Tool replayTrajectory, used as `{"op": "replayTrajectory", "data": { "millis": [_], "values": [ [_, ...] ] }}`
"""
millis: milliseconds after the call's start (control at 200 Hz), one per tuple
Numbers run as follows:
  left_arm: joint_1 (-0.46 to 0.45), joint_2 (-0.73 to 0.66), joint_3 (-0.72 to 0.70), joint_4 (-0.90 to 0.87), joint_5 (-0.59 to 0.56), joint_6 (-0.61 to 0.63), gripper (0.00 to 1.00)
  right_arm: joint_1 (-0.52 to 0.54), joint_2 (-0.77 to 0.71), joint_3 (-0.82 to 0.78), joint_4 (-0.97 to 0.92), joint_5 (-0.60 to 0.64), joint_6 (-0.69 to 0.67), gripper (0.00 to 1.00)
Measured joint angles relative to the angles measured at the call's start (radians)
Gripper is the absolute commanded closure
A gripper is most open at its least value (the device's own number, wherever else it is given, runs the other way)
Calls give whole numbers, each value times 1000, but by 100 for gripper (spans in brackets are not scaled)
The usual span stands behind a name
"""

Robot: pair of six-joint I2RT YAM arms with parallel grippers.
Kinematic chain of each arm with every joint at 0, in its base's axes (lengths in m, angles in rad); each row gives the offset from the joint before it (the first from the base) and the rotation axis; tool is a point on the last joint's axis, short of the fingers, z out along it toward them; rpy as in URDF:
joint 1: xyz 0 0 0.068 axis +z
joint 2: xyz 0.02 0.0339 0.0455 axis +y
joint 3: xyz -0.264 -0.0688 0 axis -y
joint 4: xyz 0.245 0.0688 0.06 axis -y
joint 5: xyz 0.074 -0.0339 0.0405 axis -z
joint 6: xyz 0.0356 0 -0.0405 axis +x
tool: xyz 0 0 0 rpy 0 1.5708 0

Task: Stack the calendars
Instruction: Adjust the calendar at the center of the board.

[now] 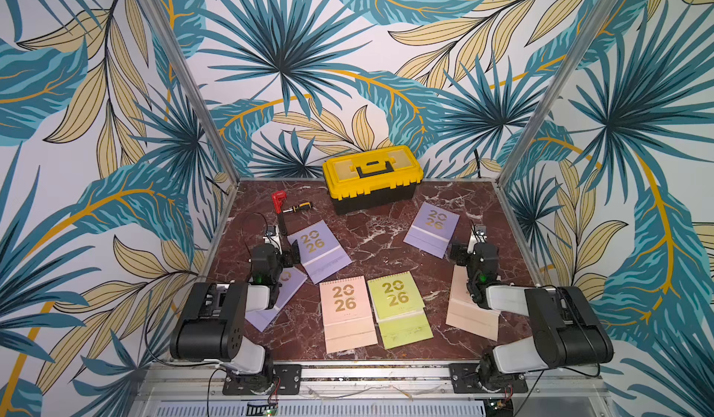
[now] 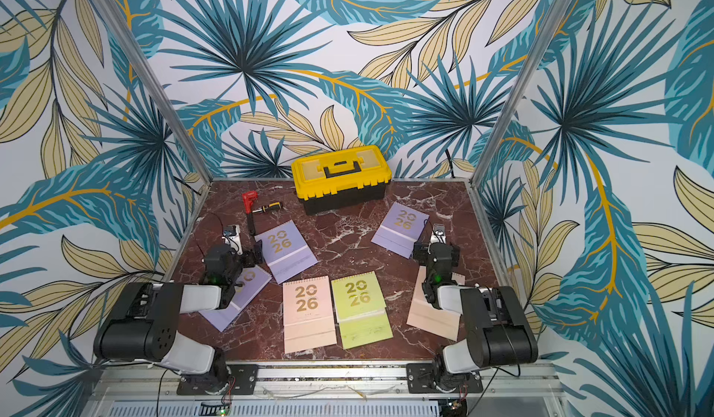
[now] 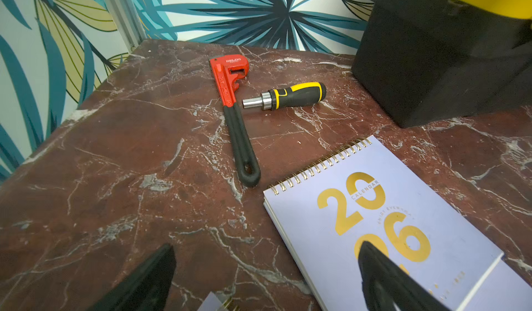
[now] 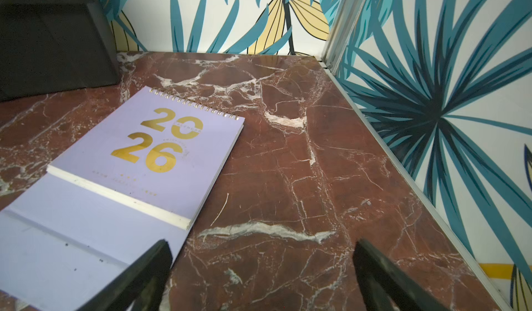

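Both top views: six calendars (image 1: 345,311) lying flat, spread over table (image 1: 371,249), none stacked, L wrist: my left gripper (image 3: 266,266) jaws wide apart, empty, by left lavender calendar (image 3: 374,223), R wrist: my right gripper (image 4: 263,254) jaws wide, empty, by right lavender calendar (image 4: 144,151)

Three lavender calendars (image 1: 322,253) (image 1: 432,227) (image 1: 266,316), two peach-pink calendars (image 1: 345,311) (image 1: 469,314) and one lime-green calendar (image 1: 400,307) are being counted, six in all. One yellow-and-black toolbox (image 1: 371,175), one red wrench (image 1: 277,199) and one screwdriver (image 1: 297,207) are also being counted, and two robot arms (image 1: 216,318) (image 1: 560,326) are being seen in both top views.
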Motion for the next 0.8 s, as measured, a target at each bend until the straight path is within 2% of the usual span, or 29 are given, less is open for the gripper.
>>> {"op": "replayTrajectory", "data": {
  "millis": [310, 801],
  "values": [
    [4, 2, 15, 32, 0, 51, 0, -2, 0, 0, 36, 10, 48, 0],
    [4, 2, 18, 40, 0, 62, 0, -2, 0, 0, 38, 11, 58, 0]
  ]
}}
